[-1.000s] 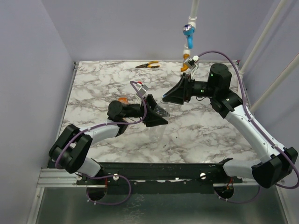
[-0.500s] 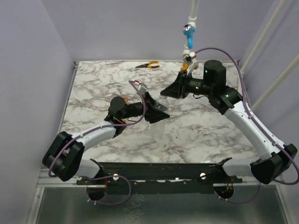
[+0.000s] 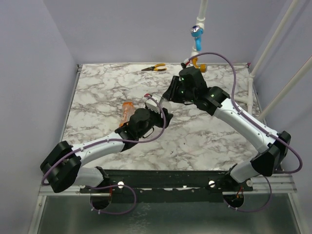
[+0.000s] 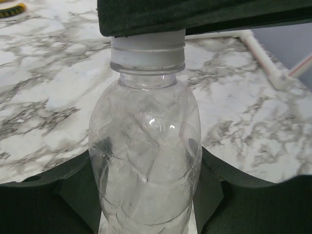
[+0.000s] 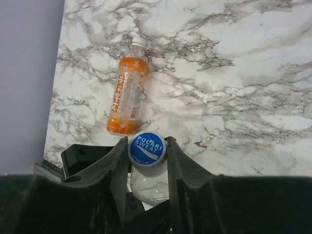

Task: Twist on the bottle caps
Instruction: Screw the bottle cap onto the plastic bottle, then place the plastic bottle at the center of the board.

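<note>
1. Desk (image 3: 97, 87): marble-patterned surface carrying all items. A white pipe (image 3: 201, 12) with a blue valve handle (image 3: 196, 33) rises behind its far edge.

2. Left arm (image 3: 97, 146): reaches from the near-left corner toward the desk centre. The left hand (image 3: 161, 113) is clamped on the body of a clear bottle (image 4: 146, 165), one finger on each side of the upper half.

3. Right arm (image 3: 243, 122): reaches in from the right and bends down over the left hand. The right hand (image 3: 171, 92) is closed on the blue Pocari Sweat cap (image 5: 147, 147). Its fingers (image 5: 119, 161) press against opposite sides of the cap.

4. Clear bottle: empty, neck pointing toward the right hand. The blue Pocari Sweat cap sits on the neck, its white skirt just above the neck ring. How far it is threaded cannot be determined. Whether the bottle base touches the desk cannot be determined.

5. Orange bottle (image 5: 127, 92): lies on its side on the desk, left of both hands and apart from them. Nothing grips it.

6. Pliers (image 3: 154, 68): orange-handled, lying near the far edge of the desk, well apart from the bottles.

7. White cap (image 5: 139, 42): sits on the neck of the orange bottle, at the end pointing toward the far edge.
</note>
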Motion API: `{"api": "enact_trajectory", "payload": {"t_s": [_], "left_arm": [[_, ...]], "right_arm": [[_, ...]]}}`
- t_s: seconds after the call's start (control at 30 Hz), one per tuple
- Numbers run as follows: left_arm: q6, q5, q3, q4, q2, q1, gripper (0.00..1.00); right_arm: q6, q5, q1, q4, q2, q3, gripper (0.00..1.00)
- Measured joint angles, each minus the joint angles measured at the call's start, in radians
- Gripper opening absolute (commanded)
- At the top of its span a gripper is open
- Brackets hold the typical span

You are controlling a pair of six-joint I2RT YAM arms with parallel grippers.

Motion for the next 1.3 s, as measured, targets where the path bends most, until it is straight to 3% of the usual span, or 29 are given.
{"api": "enact_trajectory", "payload": {"t_s": [0.1, 0.27, 0.4, 0.63, 0.7, 0.8, 1.03, 1.07, 1.1, 1.3], "left_arm": [[0.067, -0.157, 0.008, -0.034, 0.009, -0.050, 0.27], [0.134, -0.287, 0.017, -0.035, 0.019, -0.078, 0.29], [0.137, -0.323, 0.019, -0.005, 0.006, -0.078, 0.30], [-0.001, -0.269, 0.019, -0.084, -0.012, 0.051, 0.35], [-0.054, -0.241, 0.032, -0.133, 0.024, 0.114, 0.43], [-0.133, -0.193, 0.065, -0.224, 0.152, 0.210, 0.53], [-0.240, -0.138, 0.189, -0.358, 0.412, 0.267, 0.69], [-0.248, -0.130, 0.223, -0.373, 0.446, 0.267, 0.92], [-0.256, -0.124, 0.248, -0.381, 0.467, 0.267, 0.99], [-0.274, -0.122, 0.333, -0.445, 0.527, 0.266, 0.99]], "right_arm": [[0.047, 0.050, 0.011, -0.004, 0.018, 0.000, 0.14], [0.087, 0.079, 0.013, 0.005, 0.024, 0.005, 0.78], [0.084, 0.117, 0.013, -0.019, 0.013, 0.015, 1.00], [0.084, 0.190, 0.013, -0.035, -0.180, -0.038, 1.00], [0.085, 0.205, 0.012, -0.035, -0.261, -0.078, 1.00], [0.085, 0.221, 0.012, -0.026, -0.353, -0.146, 1.00], [0.087, 0.232, 0.012, -0.027, -0.402, -0.294, 1.00], [0.088, 0.232, 0.012, -0.029, -0.403, -0.311, 1.00], [0.089, 0.231, 0.012, -0.030, -0.405, -0.322, 1.00], [0.093, 0.231, 0.012, -0.029, -0.440, -0.381, 1.00]]}}
